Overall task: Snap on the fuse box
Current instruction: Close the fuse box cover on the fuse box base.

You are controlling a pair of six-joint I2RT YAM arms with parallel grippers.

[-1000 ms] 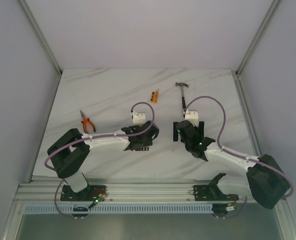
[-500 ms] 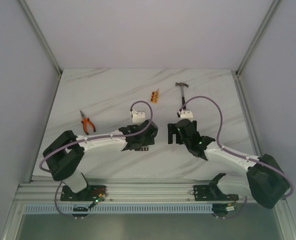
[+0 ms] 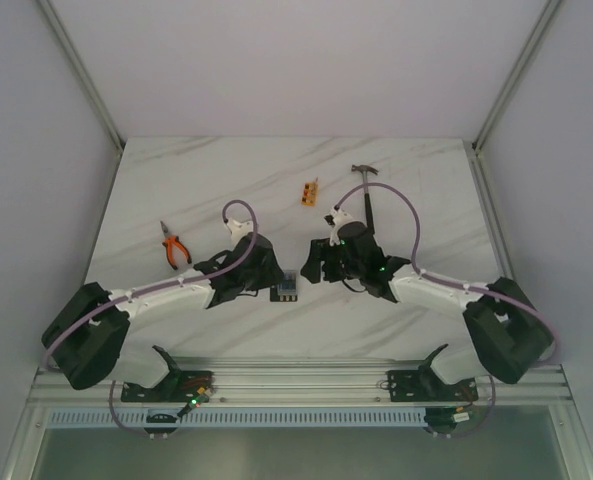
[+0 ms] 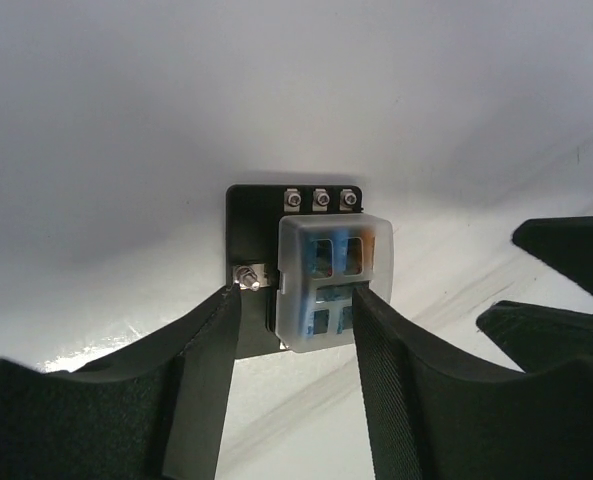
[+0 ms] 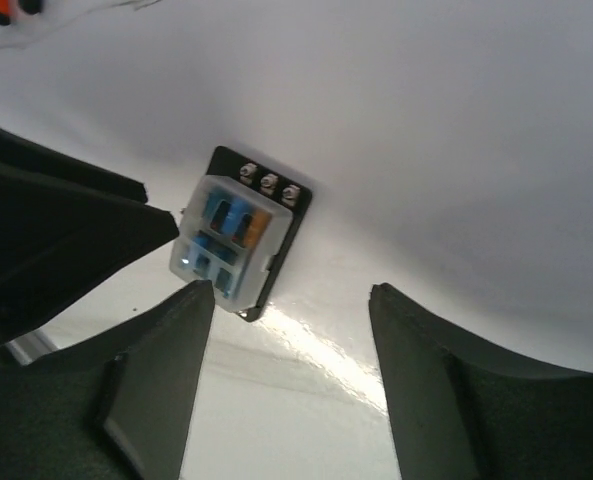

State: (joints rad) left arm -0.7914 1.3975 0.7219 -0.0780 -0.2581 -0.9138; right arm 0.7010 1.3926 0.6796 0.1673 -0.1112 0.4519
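- The white counter (image 3: 176, 190) is reached over by both arms.
- The left hand (image 4: 296, 300) is set half apart astride the near end of the fuse box (image 4: 321, 265); whether it is gripped cannot be told.
- The right hand (image 5: 291, 300) is held wide, with nothing touched.
- The fuse box is laid flat just ahead of the right fingertips.

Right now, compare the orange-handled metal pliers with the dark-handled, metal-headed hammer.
The orange-handled pliers have bright grips; the hammer has a dark handle. The pliers lie at the left, the hammer right of centre and nearer the far edge of the white marble table. Both lie flat on it.
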